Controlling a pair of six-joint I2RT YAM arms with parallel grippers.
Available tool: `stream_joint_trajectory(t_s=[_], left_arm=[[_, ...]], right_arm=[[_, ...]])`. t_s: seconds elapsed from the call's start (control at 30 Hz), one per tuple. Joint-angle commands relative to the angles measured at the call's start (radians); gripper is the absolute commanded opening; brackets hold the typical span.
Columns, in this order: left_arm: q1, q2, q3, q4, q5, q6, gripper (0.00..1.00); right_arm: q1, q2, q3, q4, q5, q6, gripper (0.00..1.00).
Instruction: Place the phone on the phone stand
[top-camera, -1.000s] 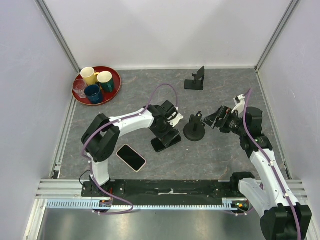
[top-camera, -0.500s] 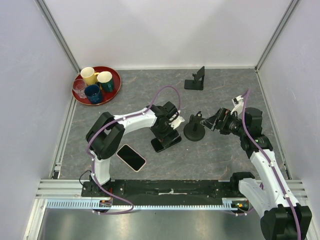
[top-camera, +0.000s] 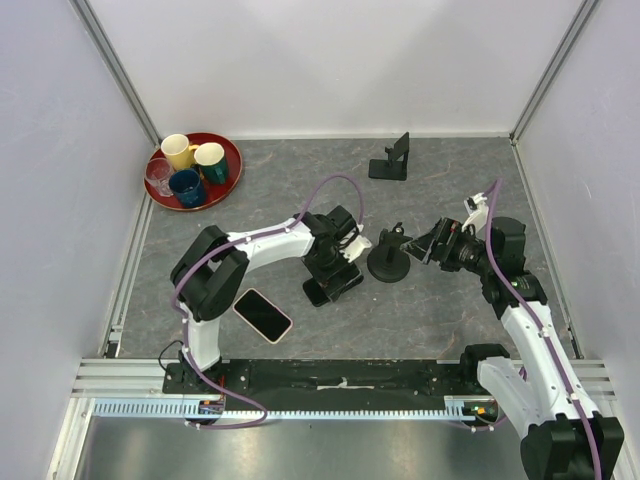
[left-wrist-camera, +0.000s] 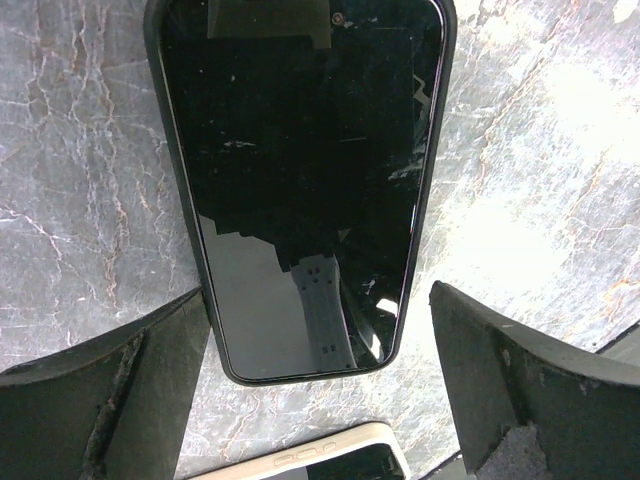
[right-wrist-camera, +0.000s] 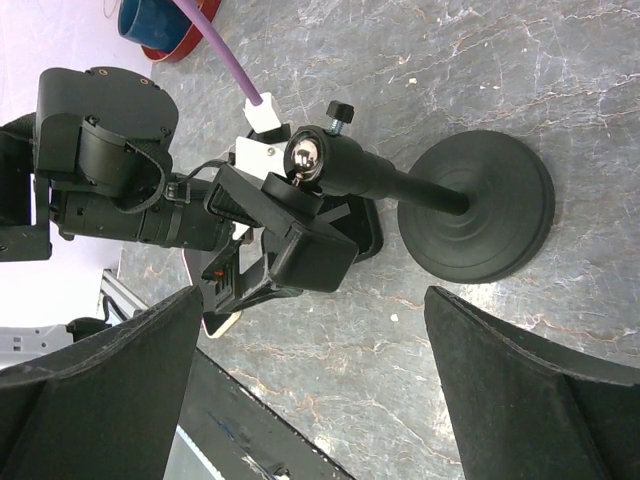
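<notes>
A black phone (top-camera: 335, 289) lies flat on the grey table, screen up. In the left wrist view the phone (left-wrist-camera: 300, 180) fills the middle of the frame. My left gripper (top-camera: 336, 262) is open right above it, and in the left wrist view the gripper (left-wrist-camera: 318, 295) has one finger on each side of the phone's near end. The matte black phone stand (top-camera: 391, 160) with its angled back plate stands far back, apart from both arms. My right gripper (top-camera: 434, 243) is open and empty, and in the right wrist view it (right-wrist-camera: 312, 300) faces the left gripper.
A black round-base post with a ball head (top-camera: 388, 262) stands between the grippers and also shows in the right wrist view (right-wrist-camera: 485, 220). A white-cased phone (top-camera: 262, 315) lies near the front left. A red tray (top-camera: 233, 165) of cups sits at the back left.
My left gripper has shifted slightly and settled lower over the black phone. The right arm has barely moved.
</notes>
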Motion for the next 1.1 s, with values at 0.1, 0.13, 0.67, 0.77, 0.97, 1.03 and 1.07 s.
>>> stream_joint_trajectory(t_s=[0.1, 0.13, 0.67, 0.77, 0.97, 1.03, 1.07], left_arm=[[-0.068, 0.037, -0.045, 0.005, -0.055, -0.049, 0.95], [-0.072, 0.041, -0.045, 0.005, -0.072, -0.059, 0.95], [-0.079, 0.083, -0.046, 0.027, -0.168, -0.204, 0.51], [-0.079, 0.058, -0.069, 0.045, -0.184, -0.244, 0.33], [-0.079, -0.024, -0.129, 0.073, -0.291, -0.356, 0.02], [-0.08, -0.083, -0.16, 0.089, -0.308, -0.388, 0.02], [-0.077, -0.106, -0.169, 0.096, -0.325, -0.402, 0.02]], right_arm=[[0.0, -0.033, -0.001, -0.005, -0.007, -0.015, 0.98], [0.0, -0.036, -0.001, -0.008, -0.005, -0.017, 0.98], [0.0, -0.056, -0.008, -0.032, 0.009, -0.021, 0.98], [0.0, -0.053, -0.011, -0.043, 0.01, -0.032, 0.98], [0.002, -0.028, 0.03, -0.131, 0.095, -0.119, 0.98], [0.0, -0.024, 0.056, -0.17, 0.127, -0.141, 0.98], [0.0, -0.022, 0.062, -0.178, 0.15, -0.15, 0.98]])
